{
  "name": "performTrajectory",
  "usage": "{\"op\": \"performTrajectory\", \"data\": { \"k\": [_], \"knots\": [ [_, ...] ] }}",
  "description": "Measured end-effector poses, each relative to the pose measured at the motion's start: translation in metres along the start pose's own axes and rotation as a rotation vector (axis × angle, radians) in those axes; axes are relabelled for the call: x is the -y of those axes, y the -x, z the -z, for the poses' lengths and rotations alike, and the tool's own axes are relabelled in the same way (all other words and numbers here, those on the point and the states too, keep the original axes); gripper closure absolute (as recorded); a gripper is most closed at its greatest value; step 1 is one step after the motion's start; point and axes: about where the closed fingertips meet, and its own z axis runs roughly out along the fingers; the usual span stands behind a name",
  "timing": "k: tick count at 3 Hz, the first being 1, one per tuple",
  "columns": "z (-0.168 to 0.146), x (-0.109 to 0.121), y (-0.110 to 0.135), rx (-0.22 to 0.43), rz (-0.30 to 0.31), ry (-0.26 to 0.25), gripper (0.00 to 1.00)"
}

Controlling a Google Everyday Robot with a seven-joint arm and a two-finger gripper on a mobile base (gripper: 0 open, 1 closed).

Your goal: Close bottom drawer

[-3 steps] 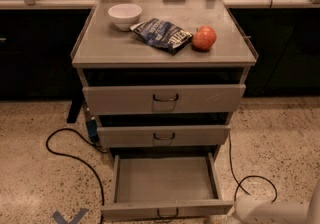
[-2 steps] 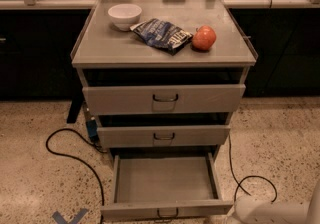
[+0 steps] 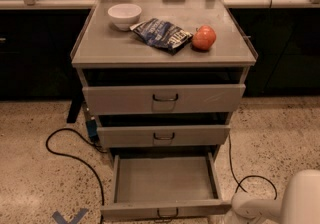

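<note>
Bottom drawer (image 3: pixel 165 184) pulled far out at the base of the cabinet (image 3: pixel 110 49), low by the floor.
Its front w/ loop handle (image 3: pixel 167 213) sits at btm edge of view. Mid drawer (image 3: pixel 200 136) & top drawer (image 3: pixel 210 99) stick out only slightly. White robot arm (image 3: pixel 295 200) at btm-right corner, near the drawer's right front corner; gripper itself out of frame, so open/closed: can't tell.

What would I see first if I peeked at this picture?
The bottom drawer grabs the eye: it is pulled far out, looking empty, at the foot of the cabinet. On top sit a red apple, a blue snack bag and a white bowl. The pincer is out of view; only the white robot arm shows at bottom right.
</note>
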Motion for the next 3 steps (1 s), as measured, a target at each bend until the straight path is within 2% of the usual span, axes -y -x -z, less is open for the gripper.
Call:
{"op": "performTrajectory", "data": {
  "k": [1, 2, 3],
  "knots": [
    [-0.003, 0.049, 0.004, 0.027, -0.050, -0.024, 0.00],
    [0.027, 0.088, 0.020, 0.079, -0.074, -0.148, 0.00],
    [0.045, 0.095, 0.028, 0.099, -0.074, -0.214, 0.00]
  ]
}}
